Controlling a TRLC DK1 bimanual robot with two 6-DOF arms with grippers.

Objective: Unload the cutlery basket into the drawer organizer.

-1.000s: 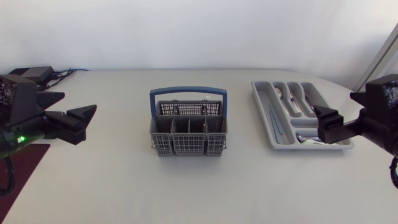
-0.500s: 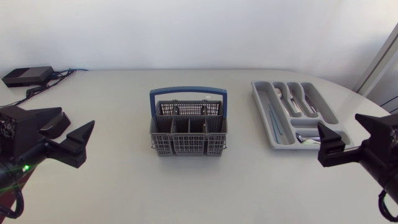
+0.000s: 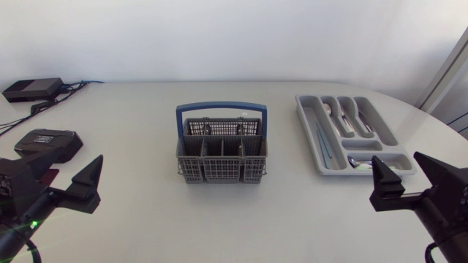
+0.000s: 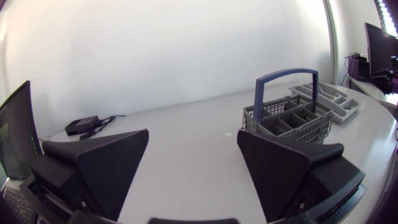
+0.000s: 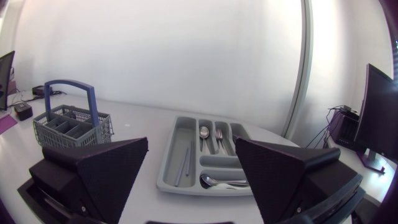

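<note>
The grey cutlery basket (image 3: 221,150) with a blue handle stands mid-table; no cutlery shows in its compartments. The grey drawer organizer (image 3: 310,117) lies to its right and holds spoons (image 5: 204,133), a fork (image 5: 219,138), thin blue sticks (image 5: 185,163) and a spoon in its near compartment (image 3: 363,161). My left gripper (image 3: 73,166) hovers open and empty at the near left, far from the basket (image 4: 289,116). My right gripper (image 3: 400,164) is open and empty just in front of the organizer (image 5: 168,180). In each wrist view the fingers (image 4: 106,168) (image 5: 99,171) stand wide apart.
A black box (image 3: 33,89) with cables sits at the far left corner. The table's right edge curves close behind the organizer. Bare table surface lies between the basket and each gripper.
Both arms have drawn back toward the table's near edge, away from the basket and the organizer. Both grippers stayed open and empty.
</note>
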